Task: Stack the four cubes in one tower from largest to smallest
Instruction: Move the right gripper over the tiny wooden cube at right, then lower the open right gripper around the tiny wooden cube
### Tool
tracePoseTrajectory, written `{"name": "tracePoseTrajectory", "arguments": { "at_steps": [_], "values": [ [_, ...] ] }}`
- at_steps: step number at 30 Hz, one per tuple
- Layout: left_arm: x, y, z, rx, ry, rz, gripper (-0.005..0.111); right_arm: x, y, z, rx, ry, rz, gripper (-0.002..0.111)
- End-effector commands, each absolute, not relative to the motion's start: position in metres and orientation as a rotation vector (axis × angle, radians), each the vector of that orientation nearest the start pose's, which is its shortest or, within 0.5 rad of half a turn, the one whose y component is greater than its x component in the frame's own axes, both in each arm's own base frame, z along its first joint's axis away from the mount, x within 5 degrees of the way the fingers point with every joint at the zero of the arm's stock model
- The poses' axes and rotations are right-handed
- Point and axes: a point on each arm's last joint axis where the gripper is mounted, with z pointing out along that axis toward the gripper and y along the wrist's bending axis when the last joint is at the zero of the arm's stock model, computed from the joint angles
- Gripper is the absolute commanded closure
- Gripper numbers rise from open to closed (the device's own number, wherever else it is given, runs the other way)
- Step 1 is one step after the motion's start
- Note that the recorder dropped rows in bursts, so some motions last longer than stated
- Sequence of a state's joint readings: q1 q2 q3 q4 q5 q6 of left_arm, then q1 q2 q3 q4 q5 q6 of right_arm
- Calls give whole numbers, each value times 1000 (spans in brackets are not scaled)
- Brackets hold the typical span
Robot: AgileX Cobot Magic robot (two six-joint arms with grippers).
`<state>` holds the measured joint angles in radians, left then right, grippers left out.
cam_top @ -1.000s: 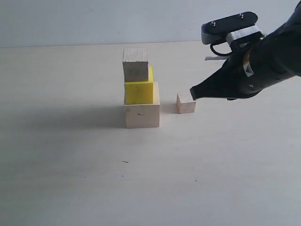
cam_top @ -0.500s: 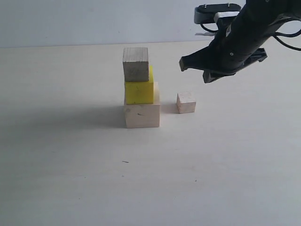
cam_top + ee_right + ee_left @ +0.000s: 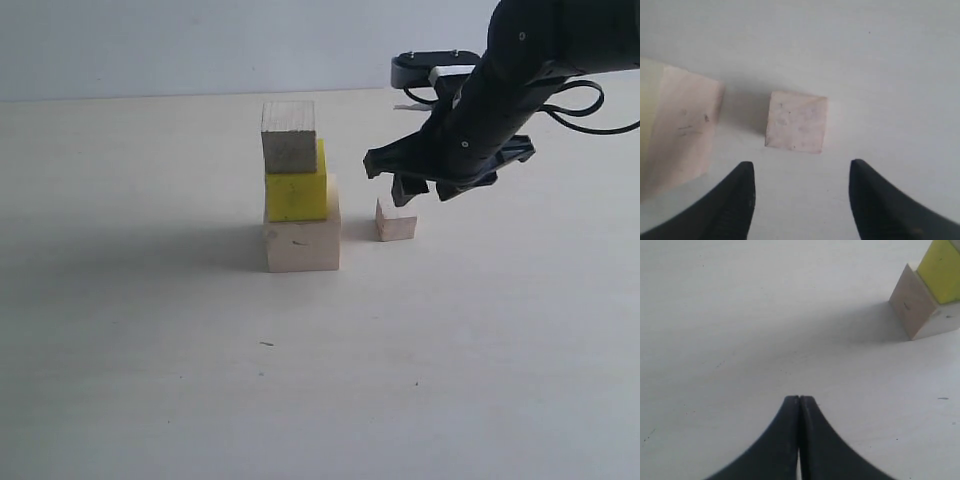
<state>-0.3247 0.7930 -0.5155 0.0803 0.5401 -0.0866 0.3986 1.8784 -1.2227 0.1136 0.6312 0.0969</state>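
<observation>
While right gripper [image 3: 801, 164] is hovering spread, tiny pale wooden cube [image 3: 796, 121] is likely handling light, rigid; grip opposite faces.

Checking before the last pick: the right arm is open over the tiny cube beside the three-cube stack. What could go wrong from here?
1. The tiny cube sits close to the large pale cube. As the open right fingers come down, the one on that side could nudge it and shake the stack.
2. The grainy cube looks off-centre on the yellow cube, so a bump while placing might topple it.
</observation>
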Motion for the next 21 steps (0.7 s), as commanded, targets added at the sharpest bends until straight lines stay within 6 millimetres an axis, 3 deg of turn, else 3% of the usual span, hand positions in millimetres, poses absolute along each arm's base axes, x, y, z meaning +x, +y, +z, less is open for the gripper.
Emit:
{"name": "tracePoseTrajectory", "arguments": {
  "at_steps": [1,11,17,21],
  "values": [
    [142,-44,265,311,2265,-146,107,359,156,184,-308,2729,258,53],
    [142,-44,266,318,2252,-146,107,377,164,175,-311,2759,255,53],
    [143,-44,266,317,2250,-146,107,381,166,159,-316,2806,241,53],
    [143,-44,266,317,2250,-146,107,382,167,158,-315,2804,242,53]
  ]
}}
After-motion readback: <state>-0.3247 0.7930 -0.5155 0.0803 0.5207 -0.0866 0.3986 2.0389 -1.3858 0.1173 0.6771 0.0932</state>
